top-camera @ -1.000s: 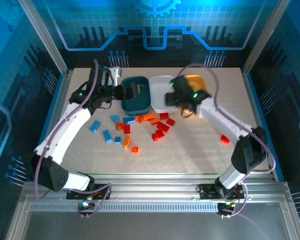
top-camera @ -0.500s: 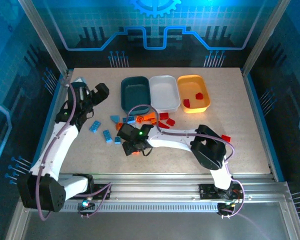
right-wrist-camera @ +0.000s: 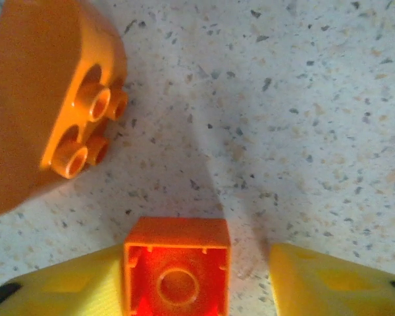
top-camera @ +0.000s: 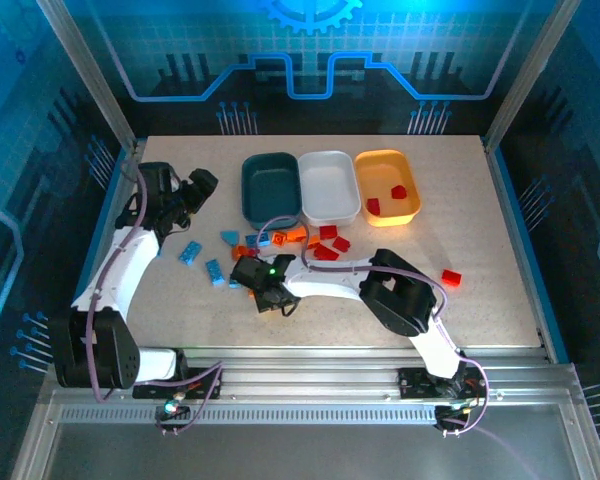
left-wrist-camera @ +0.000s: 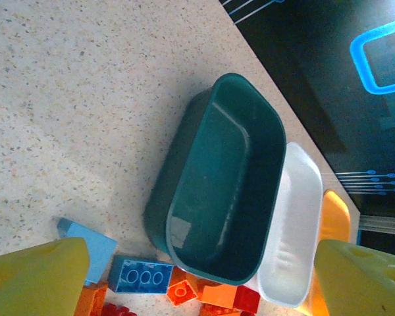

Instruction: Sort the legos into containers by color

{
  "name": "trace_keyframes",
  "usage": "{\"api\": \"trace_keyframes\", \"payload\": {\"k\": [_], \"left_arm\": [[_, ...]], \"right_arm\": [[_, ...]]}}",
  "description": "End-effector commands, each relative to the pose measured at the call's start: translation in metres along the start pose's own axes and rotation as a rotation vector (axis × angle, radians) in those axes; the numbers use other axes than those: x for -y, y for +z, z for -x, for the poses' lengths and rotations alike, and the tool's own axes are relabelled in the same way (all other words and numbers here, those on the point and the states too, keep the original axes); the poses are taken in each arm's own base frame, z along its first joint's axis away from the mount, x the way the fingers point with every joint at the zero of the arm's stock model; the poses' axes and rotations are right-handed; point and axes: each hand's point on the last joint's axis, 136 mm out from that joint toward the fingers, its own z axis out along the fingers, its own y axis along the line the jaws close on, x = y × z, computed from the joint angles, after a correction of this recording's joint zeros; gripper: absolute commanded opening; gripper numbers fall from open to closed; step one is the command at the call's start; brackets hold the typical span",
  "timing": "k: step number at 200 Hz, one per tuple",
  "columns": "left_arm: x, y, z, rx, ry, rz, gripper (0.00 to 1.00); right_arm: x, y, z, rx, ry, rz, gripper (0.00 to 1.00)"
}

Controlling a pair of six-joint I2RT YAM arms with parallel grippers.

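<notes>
Containers stand in a rear row: a dark teal rounded plastic tub and a white tub, both bare, and a yellow-orange tub holding two red bricks. Since a second ago the right gripper has left the tubs for the near-left fringe of the legos, while the left gripper, spread wide and empty, has drawn back from the teal tub. Right fingers stand apart around a small overturned orange brick, touching one finger, clear of the other; next pick judged imminent.

Tubs: 3, namely dark teal tub, white tub, yellow-orange tub. Light blue bricks: 4 in plain view. Red bricks: at least 5. Orange bricks: partly hidden, uncounted.
</notes>
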Motion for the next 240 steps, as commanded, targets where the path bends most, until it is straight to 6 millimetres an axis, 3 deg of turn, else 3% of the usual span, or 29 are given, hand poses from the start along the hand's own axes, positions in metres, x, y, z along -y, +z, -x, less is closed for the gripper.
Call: {"api": "trace_keyframes", "payload": {"k": [1,26,53,73,88,104,117,147,172,200,221,240], "left_arm": [[0.006,0.003,-0.003,-0.028,-0.033,-0.053,0.90],[0.009,0.006,-0.006,-0.052,-0.047,-0.078,0.90],[0.013,0.017,-0.017,-0.115,-0.081,-0.126,0.89],[0.017,0.034,-0.037,-0.216,-0.125,-0.163,0.84],[0.023,0.048,-0.064,-0.321,-0.128,-0.177,0.79],[0.029,0.058,-0.097,-0.429,-0.075,-0.152,0.75],[0.034,0.061,-0.119,-0.485,-0.006,-0.129,0.74],[0.039,0.063,-0.139,-0.512,0.083,-0.113,0.74],[0.042,0.062,-0.136,-0.509,0.101,-0.114,0.74],[0.047,0.054,-0.126,-0.469,0.156,-0.103,0.75],[0.049,0.047,-0.117,-0.429,0.204,-0.090,0.76],[0.045,0.041,-0.105,-0.388,0.260,-0.037,0.76]], "right_arm": [[0.009,0.004,-0.001,0.021,0.012,-0.055,0.44],[0.020,-0.012,0.010,0.096,-0.008,-0.078,0.31],[0.043,-0.047,0.039,0.205,-0.028,-0.086,0.28],[0.084,-0.076,0.082,0.291,0.007,-0.099,0.27],[0.117,-0.086,0.113,0.328,0.046,-0.094,0.28],[0.154,-0.084,0.151,0.348,0.089,-0.089,0.28],[0.177,-0.069,0.174,0.321,0.113,-0.096,0.28],[0.213,-0.040,0.224,0.292,0.101,-0.119,0.27],[0.228,-0.028,0.244,0.258,0.119,-0.119,0.33],[0.226,-0.026,0.252,0.254,0.120,-0.107,0.54],[0.221,-0.046,0.258,0.302,0.118,-0.098,0.61],[0.208,-0.076,0.256,0.352,0.118,-0.080,0.63]]}}
